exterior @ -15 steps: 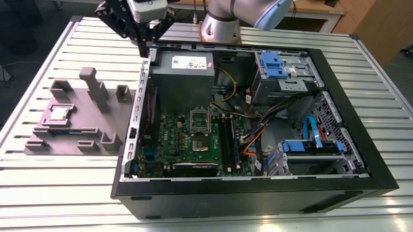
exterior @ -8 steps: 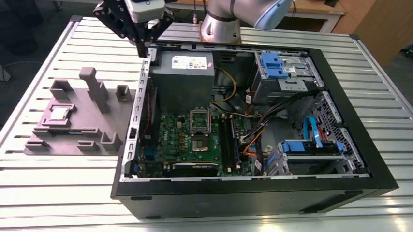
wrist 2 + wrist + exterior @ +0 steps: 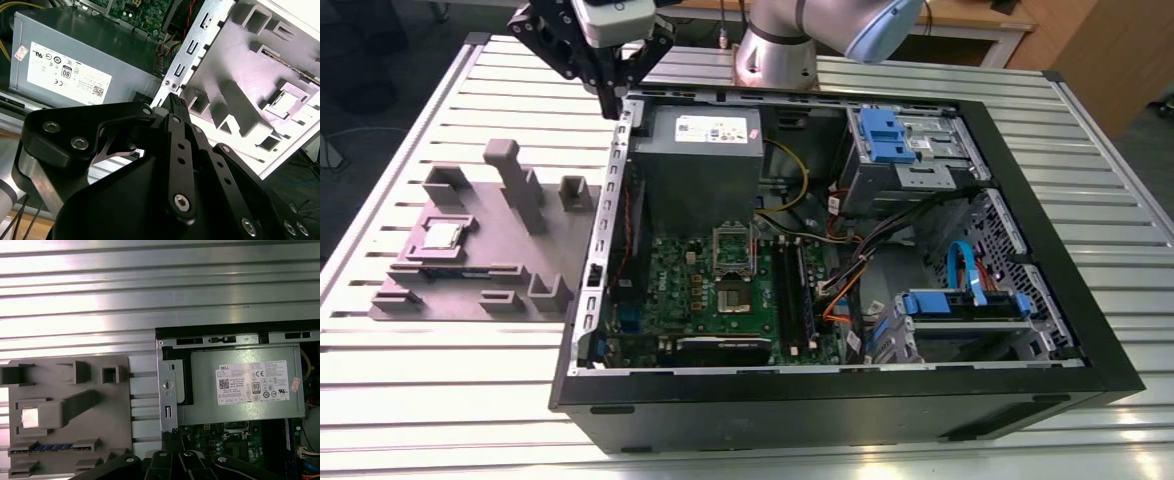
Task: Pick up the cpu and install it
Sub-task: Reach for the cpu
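Hand [image 3: 608, 105]: closed and empty, fingertips together above the computer case's metal edge [image 3: 616, 190], upper left of the exterior view.
Cpu [image 3: 444, 235]: seated in a recess of the grey fixture [image 3: 480, 280] on the tabletop [image 3: 454, 110], at the exterior view's left, well apart from the hand.
Socket [image 3: 731, 262]: on the green motherboard, mid-frame inside the case.
Risk: a straight descent would likely strike the case edge or power supply [image 3: 700, 165]. The fixture's upright posts [image 3: 520, 185] could snag a low sweep toward the chip.

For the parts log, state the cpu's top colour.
The cpu is shiny silver-grey, best in the exterior view.
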`<state>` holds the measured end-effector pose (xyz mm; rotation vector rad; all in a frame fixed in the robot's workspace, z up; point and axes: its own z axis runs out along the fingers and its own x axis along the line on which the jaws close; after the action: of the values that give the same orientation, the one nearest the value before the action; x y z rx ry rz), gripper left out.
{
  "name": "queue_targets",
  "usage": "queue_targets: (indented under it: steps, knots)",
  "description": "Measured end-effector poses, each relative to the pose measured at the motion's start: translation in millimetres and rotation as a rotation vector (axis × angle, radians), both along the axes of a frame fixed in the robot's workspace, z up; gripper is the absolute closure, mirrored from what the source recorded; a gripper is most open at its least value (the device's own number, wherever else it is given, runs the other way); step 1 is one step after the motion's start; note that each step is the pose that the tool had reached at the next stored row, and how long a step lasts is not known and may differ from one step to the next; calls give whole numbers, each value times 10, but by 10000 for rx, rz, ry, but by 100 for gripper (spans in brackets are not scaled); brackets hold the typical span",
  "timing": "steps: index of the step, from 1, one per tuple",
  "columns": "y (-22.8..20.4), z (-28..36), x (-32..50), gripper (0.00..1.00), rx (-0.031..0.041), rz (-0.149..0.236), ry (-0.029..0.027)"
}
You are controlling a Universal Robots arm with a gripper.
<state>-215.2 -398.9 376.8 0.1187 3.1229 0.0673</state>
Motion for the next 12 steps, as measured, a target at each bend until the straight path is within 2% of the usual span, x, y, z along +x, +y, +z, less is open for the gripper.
queue_targets:
  steps: [12]
  knots:
    - [0,-6,-69,90,-1,0,1]
